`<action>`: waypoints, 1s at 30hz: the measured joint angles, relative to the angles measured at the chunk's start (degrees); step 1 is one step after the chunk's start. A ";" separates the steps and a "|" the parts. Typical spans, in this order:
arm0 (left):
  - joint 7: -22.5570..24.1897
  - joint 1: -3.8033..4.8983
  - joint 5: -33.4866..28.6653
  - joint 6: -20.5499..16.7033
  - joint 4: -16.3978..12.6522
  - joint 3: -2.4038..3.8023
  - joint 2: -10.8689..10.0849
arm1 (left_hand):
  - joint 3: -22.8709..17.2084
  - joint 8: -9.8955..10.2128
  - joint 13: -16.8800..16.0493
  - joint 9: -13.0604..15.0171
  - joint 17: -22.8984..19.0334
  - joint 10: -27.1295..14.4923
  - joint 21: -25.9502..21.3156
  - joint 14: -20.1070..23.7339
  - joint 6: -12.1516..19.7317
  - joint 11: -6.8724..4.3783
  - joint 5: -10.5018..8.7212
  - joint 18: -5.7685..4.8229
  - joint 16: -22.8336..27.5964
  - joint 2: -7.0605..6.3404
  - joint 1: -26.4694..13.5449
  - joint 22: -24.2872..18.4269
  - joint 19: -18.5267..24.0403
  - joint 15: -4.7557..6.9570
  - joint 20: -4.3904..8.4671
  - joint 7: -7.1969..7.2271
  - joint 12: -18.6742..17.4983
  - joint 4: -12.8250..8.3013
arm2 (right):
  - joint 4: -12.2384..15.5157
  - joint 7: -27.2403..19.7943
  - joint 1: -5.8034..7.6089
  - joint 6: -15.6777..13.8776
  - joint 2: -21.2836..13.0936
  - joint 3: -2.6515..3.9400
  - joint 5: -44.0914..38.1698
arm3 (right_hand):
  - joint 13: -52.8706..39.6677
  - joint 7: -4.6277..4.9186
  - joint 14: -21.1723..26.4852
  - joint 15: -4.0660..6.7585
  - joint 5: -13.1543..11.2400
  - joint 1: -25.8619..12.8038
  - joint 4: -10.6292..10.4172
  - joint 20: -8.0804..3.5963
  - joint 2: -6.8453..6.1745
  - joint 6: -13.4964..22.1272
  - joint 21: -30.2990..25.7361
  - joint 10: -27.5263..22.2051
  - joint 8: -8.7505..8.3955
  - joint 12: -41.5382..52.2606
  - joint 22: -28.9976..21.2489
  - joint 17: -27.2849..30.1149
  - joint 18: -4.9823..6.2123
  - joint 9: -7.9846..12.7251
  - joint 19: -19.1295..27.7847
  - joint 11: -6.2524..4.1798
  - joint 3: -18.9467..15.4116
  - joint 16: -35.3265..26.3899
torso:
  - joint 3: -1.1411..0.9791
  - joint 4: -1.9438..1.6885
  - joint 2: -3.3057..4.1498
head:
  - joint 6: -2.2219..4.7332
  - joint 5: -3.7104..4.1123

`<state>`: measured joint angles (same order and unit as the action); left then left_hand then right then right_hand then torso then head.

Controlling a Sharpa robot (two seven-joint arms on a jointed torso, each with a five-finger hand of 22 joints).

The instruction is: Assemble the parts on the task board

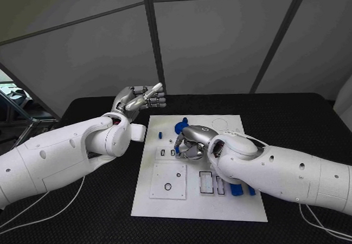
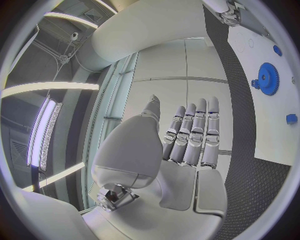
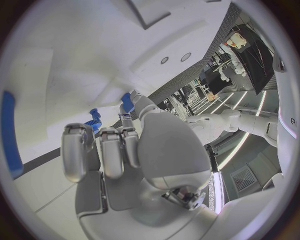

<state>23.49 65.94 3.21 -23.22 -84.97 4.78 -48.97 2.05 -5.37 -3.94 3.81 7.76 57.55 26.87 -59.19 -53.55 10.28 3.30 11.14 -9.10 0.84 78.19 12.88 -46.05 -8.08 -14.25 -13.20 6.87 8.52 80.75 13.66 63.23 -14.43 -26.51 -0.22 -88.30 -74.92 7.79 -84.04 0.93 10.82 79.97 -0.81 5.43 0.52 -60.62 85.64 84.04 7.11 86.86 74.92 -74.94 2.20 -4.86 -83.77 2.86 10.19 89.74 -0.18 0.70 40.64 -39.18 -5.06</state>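
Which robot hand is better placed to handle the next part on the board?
Probably the right robot hand: it is down over the white board among the blue parts. The left robot hand is raised beyond the board's far corner, holding nothing.

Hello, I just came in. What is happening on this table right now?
A robot is assembling small blue parts on the white task board in the middle of a black table. Its right hand is down over the middle of the board, fingers curled close to its surface, most likely holding a small blue part. The left hand is raised beside the board's far left corner, holding nothing. More blue parts lie near the board's right edge.
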 measured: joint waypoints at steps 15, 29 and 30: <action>-0.02 0.00 0.00 0.00 0.03 0.00 -0.05 | 0.00 0.00 0.00 0.00 0.00 0.00 0.00 0.00 0.00 0.00 0.00 0.00 0.00 0.00 0.00 -0.01 0.00 0.00 0.00 0.00 0.00 0.00 | -0.08 0.10 0.02 0.41 0.00 0.05 -0.98 | 0.00 0.05 0.00 0.00 -0.01 -0.38 -0.07 0.00 -0.38 -0.21 0.00 0.00 -0.01 -0.23 0.00 0.01 0.00 0.12 0.00 0.00 -0.07 0.00 | -0.01 -0.04 0.01 | -0.12 0.04; -0.05 0.00 0.00 0.00 0.07 0.00 -0.05 | 0.00 0.00 0.00 0.00 -0.01 0.00 0.00 0.00 0.00 0.00 0.00 0.00 0.00 0.00 0.00 -0.01 0.00 0.00 0.00 0.00 0.00 0.00 | -0.09 0.23 0.09 1.07 0.06 0.10 -1.65 | 0.00 0.07 0.00 0.00 -0.01 -0.90 -0.25 0.00 -0.90 -0.21 0.00 0.00 -0.68 -0.65 -0.01 0.02 0.00 0.23 0.00 0.00 0.11 0.00 | -0.04 -0.01 0.05 | -0.29 -0.07; -0.05 0.00 0.00 0.00 0.07 0.00 -0.05 | 0.00 0.00 0.00 0.00 -0.01 0.00 0.00 0.00 0.00 0.00 0.00 0.00 0.00 0.00 0.00 -0.01 0.00 0.00 0.00 0.00 0.00 0.00 | -0.08 0.24 0.10 1.11 0.07 0.10 -1.68 | 0.00 0.17 0.00 0.00 -0.01 -1.14 -0.25 0.00 -1.13 -0.10 0.00 0.00 -0.68 -0.65 -0.01 0.01 0.00 0.27 0.00 0.00 0.11 0.00 | -0.04 0.00 0.05 | -0.32 -0.05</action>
<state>23.45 65.95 3.21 -23.21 -84.90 4.78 -49.02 2.05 -5.37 -3.94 3.81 7.76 57.55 26.87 -59.19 -53.55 10.28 3.30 11.14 -9.10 0.84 78.19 12.87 -46.05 -8.08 -14.25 -13.20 6.87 8.52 80.66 13.90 63.32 -13.32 -26.44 -0.12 -89.98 -74.92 7.97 -84.04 0.93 10.81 78.83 -1.06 5.42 -0.61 -60.72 85.64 84.04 6.42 86.22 74.91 -74.92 2.21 -4.59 -83.77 2.86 10.30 89.74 -0.21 0.70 40.69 -39.51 -5.11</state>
